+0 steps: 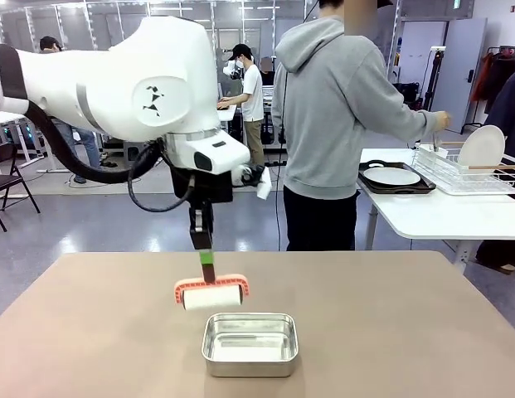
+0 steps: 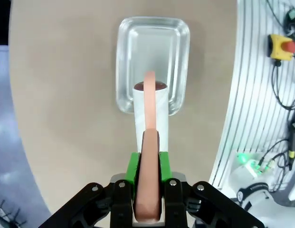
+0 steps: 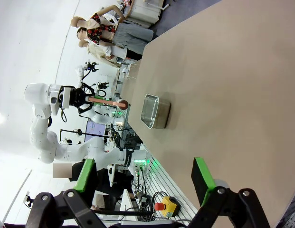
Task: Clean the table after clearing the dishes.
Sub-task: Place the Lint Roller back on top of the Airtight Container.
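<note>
- My left gripper (image 1: 206, 259) is clamped on the salmon-pink handle of a lint roller (image 1: 211, 292), the green pads pressing it from both sides, as my left wrist view shows.
- The roller hangs handle-up from that gripper, its white roll lying crosswise well above the table (image 1: 91, 332), near the middle of the top.
- A small steel pan (image 1: 250, 343) sits on the table below the roller, toward my right; in my left wrist view the roll's end overlaps the pan's rim.
- My right gripper (image 3: 145, 183) has its jaws spread wide with nothing between them, held off the table's side and looking along the top toward the pan.
- The tan table top bears the pan alone.
- The dishes are off it: a white plate (image 1: 391, 176) lies on a dark tray (image 1: 423, 187) on a white-topped side table (image 1: 439, 217), and another plate (image 1: 481, 149) stands in a wire rack (image 1: 456, 178) beside it.
- A person in a grey hoodie (image 1: 340, 108) stands beyond the far edge, one hand (image 1: 440, 121) reaching over the rack.
</note>
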Robot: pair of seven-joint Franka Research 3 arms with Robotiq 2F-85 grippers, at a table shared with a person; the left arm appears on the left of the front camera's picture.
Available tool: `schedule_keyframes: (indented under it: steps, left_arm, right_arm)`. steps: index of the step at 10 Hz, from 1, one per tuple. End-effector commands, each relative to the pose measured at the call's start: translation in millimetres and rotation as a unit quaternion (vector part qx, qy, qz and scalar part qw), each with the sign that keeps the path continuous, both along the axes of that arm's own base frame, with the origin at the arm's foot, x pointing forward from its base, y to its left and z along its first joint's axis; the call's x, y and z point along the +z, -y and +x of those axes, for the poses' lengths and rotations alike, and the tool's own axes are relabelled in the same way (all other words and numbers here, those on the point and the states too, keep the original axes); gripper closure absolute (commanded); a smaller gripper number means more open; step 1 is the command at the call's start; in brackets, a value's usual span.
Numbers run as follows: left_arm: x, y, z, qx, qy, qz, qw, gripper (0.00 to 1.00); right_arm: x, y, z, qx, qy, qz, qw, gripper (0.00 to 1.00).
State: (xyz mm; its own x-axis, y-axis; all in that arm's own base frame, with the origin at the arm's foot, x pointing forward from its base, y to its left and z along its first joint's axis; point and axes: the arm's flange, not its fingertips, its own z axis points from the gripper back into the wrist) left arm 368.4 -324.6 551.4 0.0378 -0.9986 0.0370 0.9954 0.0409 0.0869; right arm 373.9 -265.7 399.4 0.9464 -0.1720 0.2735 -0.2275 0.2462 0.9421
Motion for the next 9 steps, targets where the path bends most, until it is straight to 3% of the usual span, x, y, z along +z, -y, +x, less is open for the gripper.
schedule_keyframes:
  steps: [1, 2, 6, 9]
  left_arm:
    - [-4, 4, -6, -0.028, -0.003, -0.005, 1.000, 0.79]
    - [0, 0, 0, 0.000, 0.000, 0.000, 1.000, 0.79]
    - [0, 0, 0, 0.000, 0.000, 0.000, 1.000, 0.79]
    - [-25, 27, 13, -0.030, -0.027, -0.008, 0.999, 0.79]
  right_arm:
    - [2, -1, -2, 0.003, 0.009, 0.001, 1.000, 0.00]
    - [2, -1, -2, 0.003, 0.009, 0.001, 1.000, 0.00]
    - [2, -1, -2, 0.003, 0.009, 0.001, 1.000, 0.00]
    - [2, -1, -2, 0.003, 0.009, 0.001, 1.000, 0.00]
